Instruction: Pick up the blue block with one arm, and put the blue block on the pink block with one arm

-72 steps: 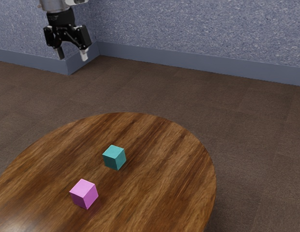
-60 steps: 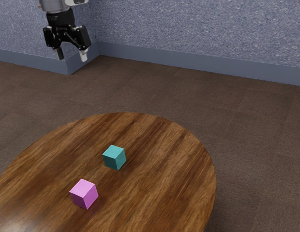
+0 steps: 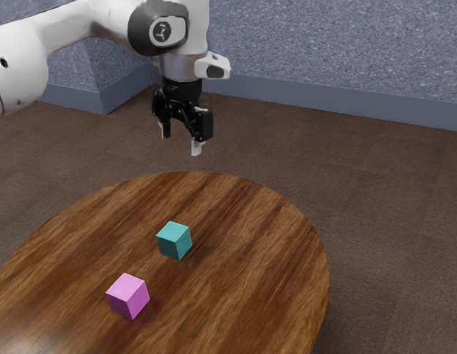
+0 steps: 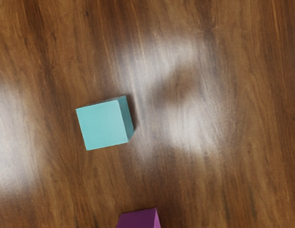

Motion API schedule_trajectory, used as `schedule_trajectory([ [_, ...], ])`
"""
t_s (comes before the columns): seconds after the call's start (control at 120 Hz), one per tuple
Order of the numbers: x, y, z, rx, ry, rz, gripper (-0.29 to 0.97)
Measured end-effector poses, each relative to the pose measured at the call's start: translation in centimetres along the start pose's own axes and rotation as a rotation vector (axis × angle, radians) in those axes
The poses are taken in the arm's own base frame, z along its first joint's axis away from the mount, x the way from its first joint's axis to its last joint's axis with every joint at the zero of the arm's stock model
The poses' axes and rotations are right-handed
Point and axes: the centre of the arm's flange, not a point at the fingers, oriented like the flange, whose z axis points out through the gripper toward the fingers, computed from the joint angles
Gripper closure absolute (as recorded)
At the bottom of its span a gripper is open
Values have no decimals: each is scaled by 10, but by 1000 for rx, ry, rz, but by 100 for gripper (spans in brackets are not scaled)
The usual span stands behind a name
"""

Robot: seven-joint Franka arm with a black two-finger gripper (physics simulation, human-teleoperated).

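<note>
A blue-green block (image 3: 174, 240) rests near the middle of the round wooden table (image 3: 273, 243). The pink block (image 3: 127, 295) sits a little nearer the front, toward the exterior view's left of it. My gripper (image 3: 180, 140) hangs open high above the table's far edge, well above the blue block, with nothing between its fingers. Looking down from the wrist view, the blue block (image 4: 105, 122) lies on the wood and a corner of the pink block (image 4: 140, 219) shows beyond it.
The table stands on a brown floor, with a grey-blue wall and baseboard (image 3: 324, 96) behind. Bare wood stretches to the exterior view's right of both blocks.
My arm has swung in from the upper left toward the table and dropped lower; the gripper now hangs above the table's far edge. Both blocks stayed put.
</note>
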Motion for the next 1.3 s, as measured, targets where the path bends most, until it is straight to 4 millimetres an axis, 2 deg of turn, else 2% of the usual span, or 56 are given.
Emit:
schedule_trajectory([
  [0.092, 27, -2, 77, 18, -64, 2, 0],
  [0.158, 45, -4, 113, 12, -69, -2, 0],
  [0.233, 62, -14, 142, 14, -60, -29, 0],
  [0.308, 69, -22, 153, -4, -37, -59, 0],
  [0.333, 70, -23, 156, -12, -32, -66, 0],
  [0.442, 51, -38, 200, -33, -67, -128, 0],
  [0.533, 39, -39, 232, -56, -73, -151, 0],
  [0.625, 36, -41, 247, -71, -55, -167, 0],
  [0.733, 35, -57, 260, -73, -35, -195, 0],
  [0.792, 31, -64, 273, -73, -37, -203, 0],
  [0.958, 30, -64, 302, -75, -28, -191, 0],
  [1.175, 31, -62, 322, -81, -20, -176, -1],
  [1.3, 30, -61, 326, -82, -13, -171, 0],
])
